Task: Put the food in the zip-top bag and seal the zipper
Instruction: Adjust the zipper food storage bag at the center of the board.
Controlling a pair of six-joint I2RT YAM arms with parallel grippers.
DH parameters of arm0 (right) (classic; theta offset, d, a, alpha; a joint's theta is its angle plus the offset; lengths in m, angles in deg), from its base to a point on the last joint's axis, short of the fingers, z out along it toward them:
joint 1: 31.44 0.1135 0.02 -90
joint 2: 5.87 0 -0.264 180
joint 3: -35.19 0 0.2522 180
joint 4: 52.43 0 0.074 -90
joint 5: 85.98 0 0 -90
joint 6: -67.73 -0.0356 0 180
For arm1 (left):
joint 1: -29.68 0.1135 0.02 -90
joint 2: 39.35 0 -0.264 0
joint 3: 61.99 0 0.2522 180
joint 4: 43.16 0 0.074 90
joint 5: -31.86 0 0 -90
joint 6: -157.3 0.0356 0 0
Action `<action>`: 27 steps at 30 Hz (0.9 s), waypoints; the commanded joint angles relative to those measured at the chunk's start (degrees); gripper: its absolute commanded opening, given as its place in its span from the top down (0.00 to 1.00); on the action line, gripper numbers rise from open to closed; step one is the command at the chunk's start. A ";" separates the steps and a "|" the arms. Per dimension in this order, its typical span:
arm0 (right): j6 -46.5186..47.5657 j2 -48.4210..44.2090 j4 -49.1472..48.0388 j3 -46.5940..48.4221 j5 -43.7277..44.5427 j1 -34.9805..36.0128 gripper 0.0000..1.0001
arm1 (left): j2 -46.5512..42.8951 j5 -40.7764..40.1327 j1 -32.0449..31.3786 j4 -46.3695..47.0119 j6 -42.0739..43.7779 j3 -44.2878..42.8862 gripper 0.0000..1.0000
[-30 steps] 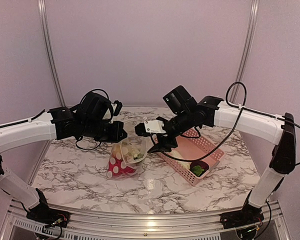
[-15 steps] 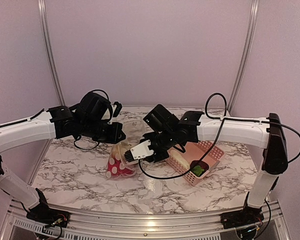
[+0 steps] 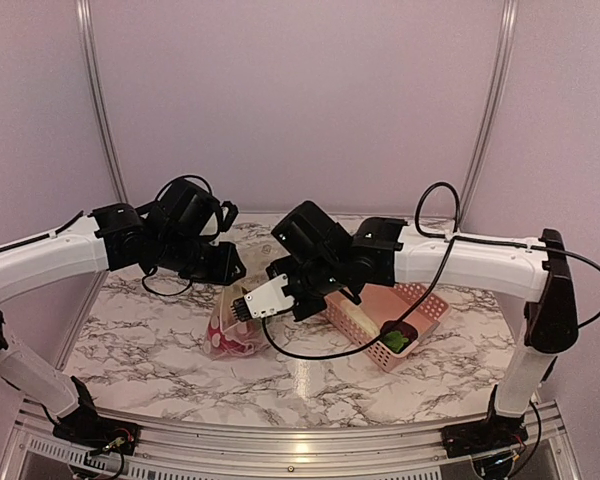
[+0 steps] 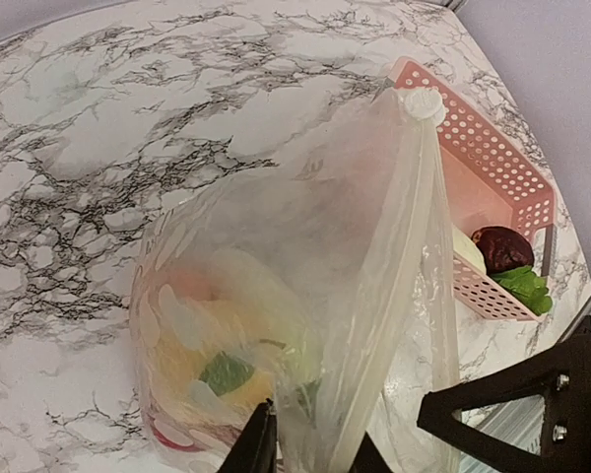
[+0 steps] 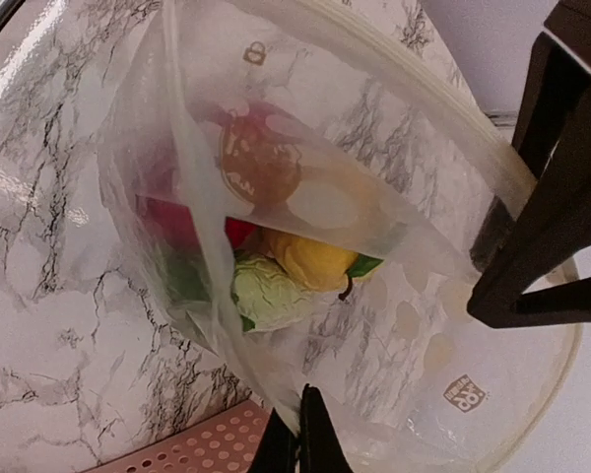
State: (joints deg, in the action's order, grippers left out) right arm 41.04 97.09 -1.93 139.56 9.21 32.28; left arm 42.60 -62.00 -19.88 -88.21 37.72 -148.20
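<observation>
The zip-top bag (image 3: 228, 335) stands on the marble table between both arms, its mouth held up. Through its film I see food: a yellow-orange piece (image 5: 310, 258), a pale green leafy piece (image 5: 261, 296) and a red one (image 5: 177, 222). The zipper (image 4: 411, 227) runs along the raised rim. My right gripper (image 5: 302, 439) is shut on the bag's rim film. My left gripper (image 4: 308, 451) has the opposite rim between its fingers, which stand apart. More food lies in the pink basket (image 4: 492, 168): a dark purple piece (image 4: 502, 246), a green leafy one (image 4: 525, 286) and a white one (image 4: 470, 251).
The pink basket (image 3: 425, 305) sits right of the bag, under the right arm's forearm. A black cable (image 3: 310, 352) loops from the right arm down over the table in front of the basket. Purple walls close in the back and sides.
My right gripper swung left and down from above the basket to the bag's mouth and shut on its rim. The left gripper's jaws have parted. The bag leans lower.
</observation>
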 commanded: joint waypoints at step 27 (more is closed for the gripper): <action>-7.27 -1.43 14.00 9.93 -8.86 1.39 0.89 | 1.20 -8.11 0.24 -14.85 2.16 -10.08 1.00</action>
State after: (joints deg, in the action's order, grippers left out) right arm 36.84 96.02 9.54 148.41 3.72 33.55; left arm 42.18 -70.63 -19.86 -101.48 38.46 -157.84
